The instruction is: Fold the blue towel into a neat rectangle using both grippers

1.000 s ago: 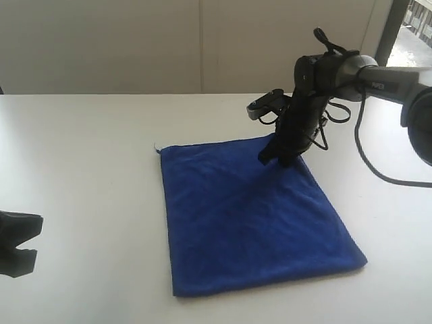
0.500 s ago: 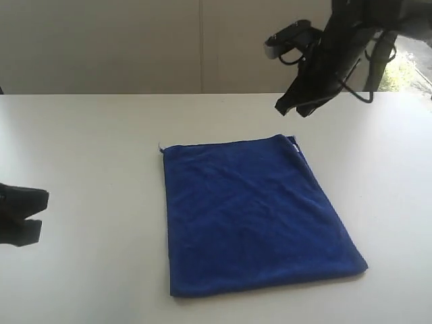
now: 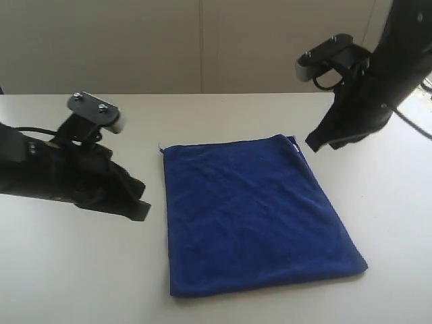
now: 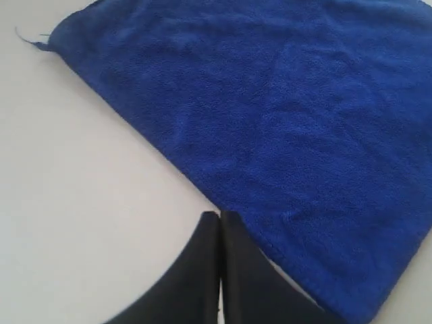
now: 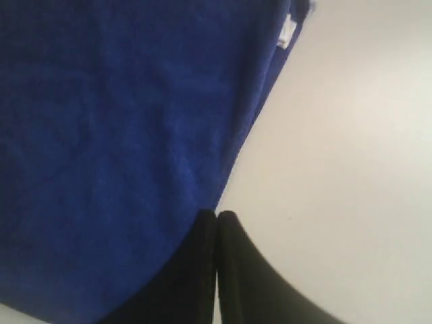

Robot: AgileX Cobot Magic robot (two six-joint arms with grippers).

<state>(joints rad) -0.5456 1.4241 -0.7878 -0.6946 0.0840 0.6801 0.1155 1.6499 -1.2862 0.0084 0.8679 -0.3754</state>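
The blue towel (image 3: 253, 212) lies flat on the white table (image 3: 61, 270) as a folded rectangle, with a small white tag at its far right corner (image 5: 286, 31). My left gripper (image 3: 138, 202) hovers just left of the towel's left edge, shut and holding nothing. Its closed tips (image 4: 220, 216) sit over bare table beside the towel (image 4: 283, 121) hem. Raised above the table off the towel's far right corner, my right gripper (image 3: 314, 143) is shut and empty too. In the right wrist view, its tips (image 5: 217, 216) line up with the towel (image 5: 121, 148) edge.
The table runs back to a pale wall (image 3: 135, 47). A bright window strip (image 3: 426, 84) shows at the far right. Grey camera modules sit on the left arm (image 3: 98, 111) and the right arm (image 3: 324, 57).
The right gripper lifted off the towel's far corner and swung right and up. The left arm came in from the left edge to the towel's left side. The towel settled flat.
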